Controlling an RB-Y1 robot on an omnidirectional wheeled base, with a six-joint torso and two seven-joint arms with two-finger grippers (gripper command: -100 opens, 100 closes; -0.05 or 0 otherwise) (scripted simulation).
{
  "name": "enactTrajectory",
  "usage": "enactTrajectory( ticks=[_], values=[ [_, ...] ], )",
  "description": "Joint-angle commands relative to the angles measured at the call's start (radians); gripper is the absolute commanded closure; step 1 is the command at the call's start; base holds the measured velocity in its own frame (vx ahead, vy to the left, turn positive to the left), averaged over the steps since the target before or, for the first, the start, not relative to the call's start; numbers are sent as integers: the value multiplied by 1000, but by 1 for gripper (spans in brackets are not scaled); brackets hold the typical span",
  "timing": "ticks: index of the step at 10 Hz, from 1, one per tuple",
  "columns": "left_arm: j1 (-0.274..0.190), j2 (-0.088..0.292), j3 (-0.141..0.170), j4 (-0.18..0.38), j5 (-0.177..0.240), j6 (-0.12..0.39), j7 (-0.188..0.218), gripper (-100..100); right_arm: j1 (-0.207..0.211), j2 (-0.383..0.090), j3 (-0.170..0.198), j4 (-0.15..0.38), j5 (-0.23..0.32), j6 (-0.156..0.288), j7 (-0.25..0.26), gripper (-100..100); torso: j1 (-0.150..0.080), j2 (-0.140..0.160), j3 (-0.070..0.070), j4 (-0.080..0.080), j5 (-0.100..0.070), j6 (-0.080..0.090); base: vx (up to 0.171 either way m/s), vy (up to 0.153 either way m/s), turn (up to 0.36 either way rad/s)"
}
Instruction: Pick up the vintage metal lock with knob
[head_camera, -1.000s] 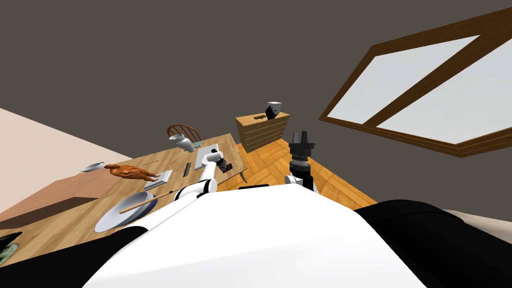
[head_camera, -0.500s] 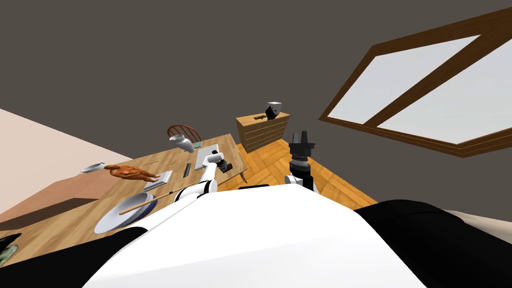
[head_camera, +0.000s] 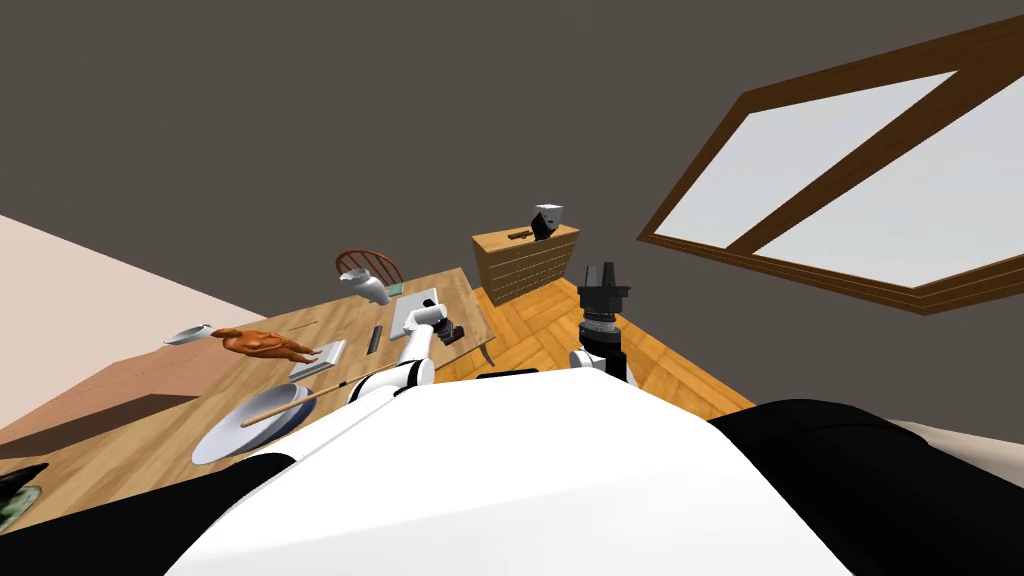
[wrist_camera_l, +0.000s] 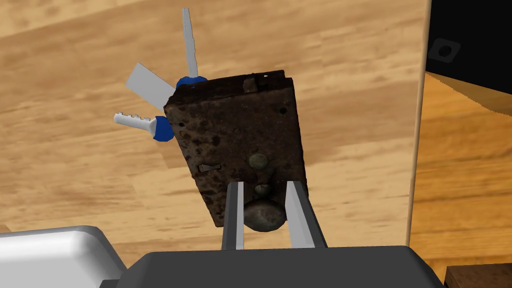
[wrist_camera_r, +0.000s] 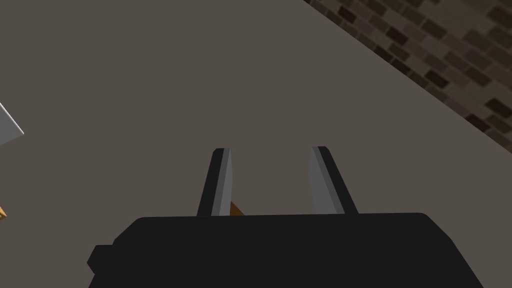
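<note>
The lock (wrist_camera_l: 235, 135) is a rusty dark-brown plate with a round knob (wrist_camera_l: 264, 216) and lies tilted on the wooden table (wrist_camera_l: 75, 165) close to its edge. My left gripper (wrist_camera_l: 265, 184) is shut on the knob, one finger pressing each side. Under the lock's far corner lie keys with blue heads (wrist_camera_l: 162, 128). In the head view the left gripper (head_camera: 452, 333) reaches down at the table's near right corner. My right gripper (head_camera: 603, 272) is raised beside the table, pointing up; its fingers (wrist_camera_r: 222, 180) stand apart with nothing between them.
The table (head_camera: 150, 390) carries a roast chicken (head_camera: 262, 345), a plate with a wooden spoon (head_camera: 245, 425), a white tray (head_camera: 415, 308) and a white jug (head_camera: 365, 285). Behind it stand a chair (head_camera: 370, 262) and a wooden dresser (head_camera: 525, 262). Wooden floor (wrist_camera_l: 465, 165) lies past the table edge.
The head picture has shifted only very slightly. Both arms stand where they were.
</note>
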Motion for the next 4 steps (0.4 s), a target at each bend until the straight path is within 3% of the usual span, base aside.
enactTrajectory(
  ticks=[1, 3, 4],
  values=[
    [-11, 4, 4, -17, -1, 30, -2, 100, 0, 0, 0, 0, 0, 0, 0, 0, 0, 0, 0, 0, 0, 0, -25, -16, 16],
    [-14, 7, 6, -17, -1, 32, -4, 100, 0, 0, 0, 0, 0, 0, 0, 0, -1, 1, 0, 0, 0, 0, -13, -14, 9],
    [-15, 7, 6, -18, -1, 35, -4, 0, 0, 0, 0, 0, 0, 0, 0, 0, 0, 0, 0, 0, 0, 0, 0, 0, 0]
  ],
)
